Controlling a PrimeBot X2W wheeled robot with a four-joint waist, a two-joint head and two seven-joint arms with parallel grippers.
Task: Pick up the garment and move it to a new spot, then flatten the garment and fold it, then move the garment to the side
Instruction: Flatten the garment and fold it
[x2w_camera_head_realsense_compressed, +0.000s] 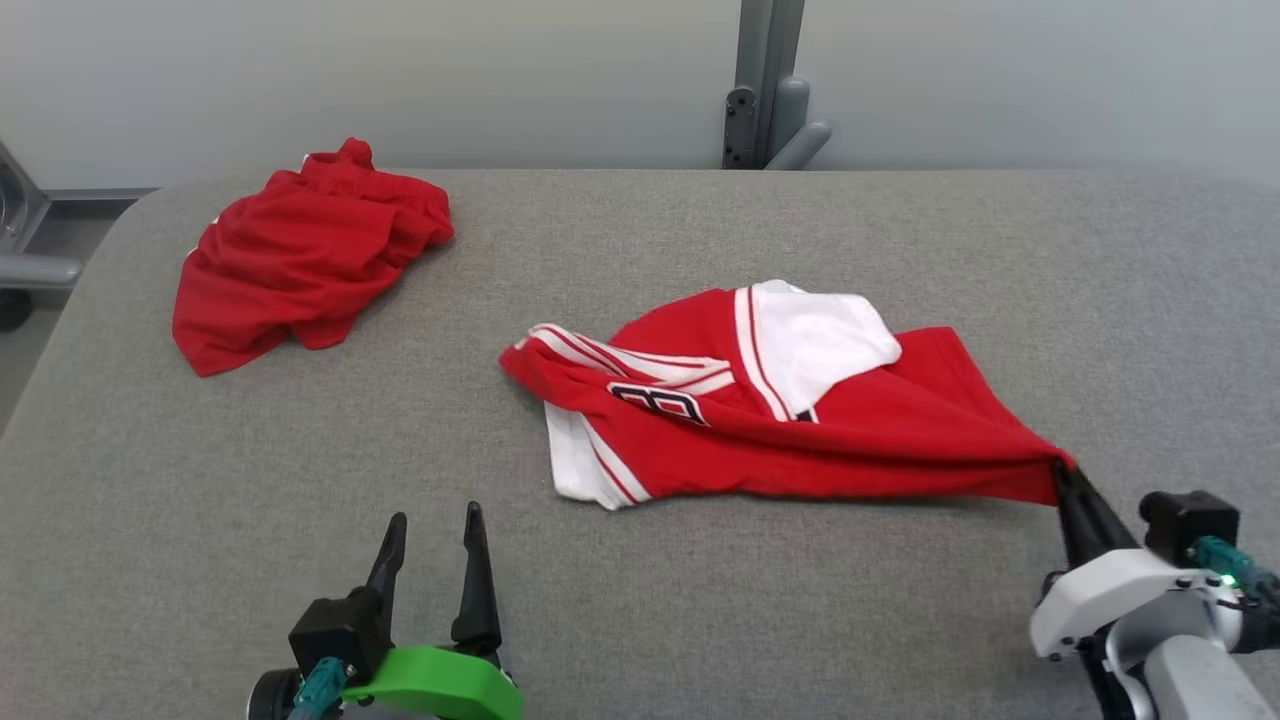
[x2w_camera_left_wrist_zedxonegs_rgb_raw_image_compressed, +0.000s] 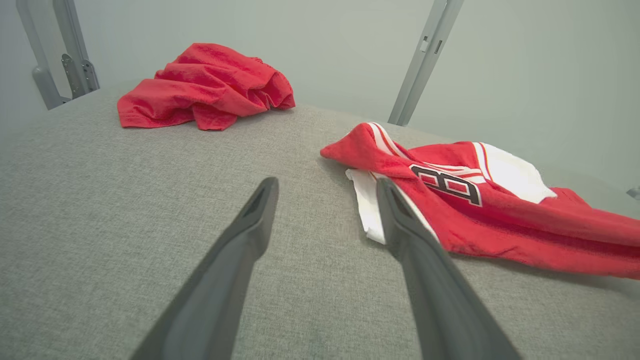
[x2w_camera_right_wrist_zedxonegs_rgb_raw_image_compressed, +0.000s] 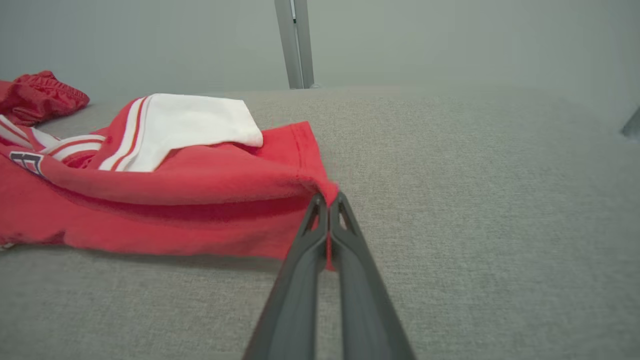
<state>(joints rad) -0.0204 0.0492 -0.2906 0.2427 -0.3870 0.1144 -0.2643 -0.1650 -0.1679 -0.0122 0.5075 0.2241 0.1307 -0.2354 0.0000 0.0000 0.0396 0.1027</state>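
A grey fabric-covered table (x2w_camera_head_realsense_compressed: 700, 600) stands before a pale wall. Near its middle, a little to the right, lies the red-and-white jersey (x2w_camera_head_realsense_compressed: 850, 430), crumpled, with one white panel flipped on top. It looks light and limp and will likely sag wherever it isn't held, so hems and corners are the places to grab. The right gripper (x2w_camera_head_realsense_compressed: 1062, 478) pinches the jersey's right corner, jaws pressed together. The left gripper (x2w_camera_head_realsense_compressed: 435, 515) hovers with jaws spread, near the white front-left edge. Another red garment (x2w_camera_head_realsense_compressed: 300, 260) sits bunched far left.
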